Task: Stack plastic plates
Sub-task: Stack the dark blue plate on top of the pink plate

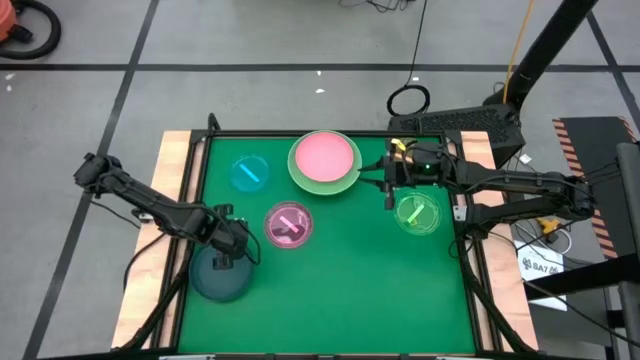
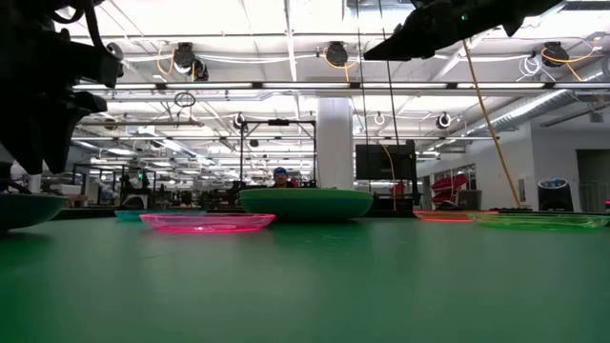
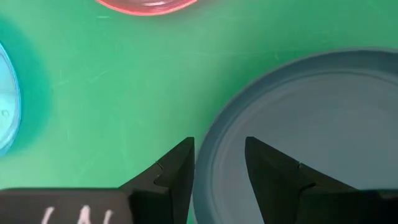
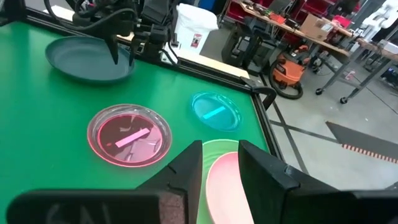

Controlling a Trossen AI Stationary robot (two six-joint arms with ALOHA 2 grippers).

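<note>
Plates are spread over the green table [image 1: 330,280]. The left gripper [image 3: 219,163] is held over the far rim of the dark teal plate [image 3: 311,124], its fingers [image 3: 177,168] parted, one outside the rim and one above the plate's inner surface; whether the rim is touched cannot be told. Beyond those fingers the magenta translucent plate [image 1: 288,224] is seen, and off to one side of them the blue translucent plate [image 1: 249,172]. The right gripper [image 4: 221,155] is held above the edge of the pink plate [image 1: 324,155], which is nested in the light green plate [image 1: 345,184]; its fingers [image 4: 189,165] are parted with nothing between them, and the pink plate's rim is seen through the gap. The green translucent plate [image 1: 416,213] lies just beside that gripper, on the side toward the table's front edge. In the low view an orange translucent plate [image 2: 443,216] is seen beside the green translucent one.
</note>
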